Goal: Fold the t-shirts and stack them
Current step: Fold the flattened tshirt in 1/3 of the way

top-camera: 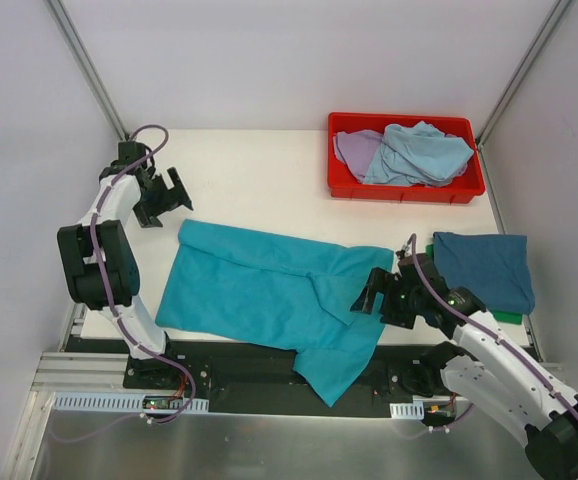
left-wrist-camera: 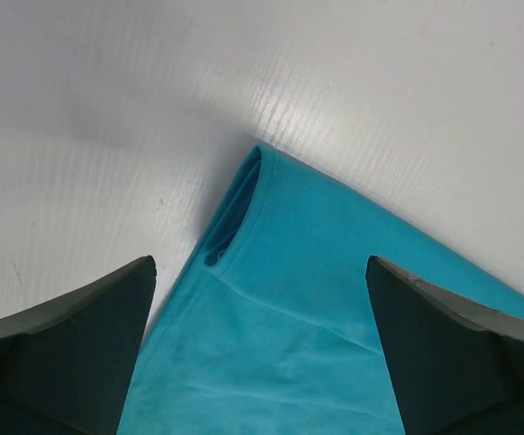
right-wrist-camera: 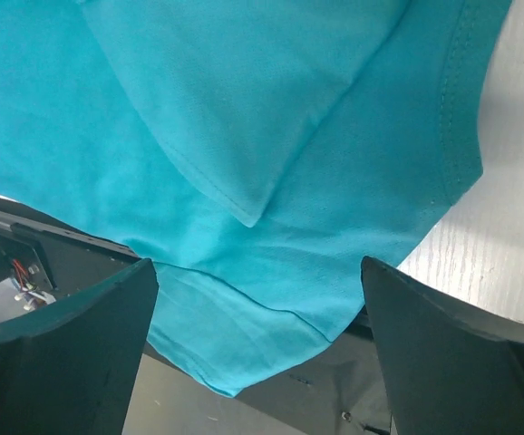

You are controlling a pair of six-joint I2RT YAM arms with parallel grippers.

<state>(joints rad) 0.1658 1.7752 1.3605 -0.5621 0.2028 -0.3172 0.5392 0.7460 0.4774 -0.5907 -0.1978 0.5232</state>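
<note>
A turquoise t-shirt lies spread on the white table, partly folded, with one end hanging over the near edge. My left gripper is open and empty, just beyond the shirt's far left corner; its wrist view looks down on that corner. My right gripper is open and empty, hovering over the shirt's right edge; its wrist view shows the overhanging fold. A folded dark blue t-shirt lies at the right. More t-shirts, pale blue and lilac, lie crumpled in a red bin.
A green object shows under the dark blue shirt's near edge. The black base rail runs along the near table edge. White enclosure walls stand on the left, back and right.
</note>
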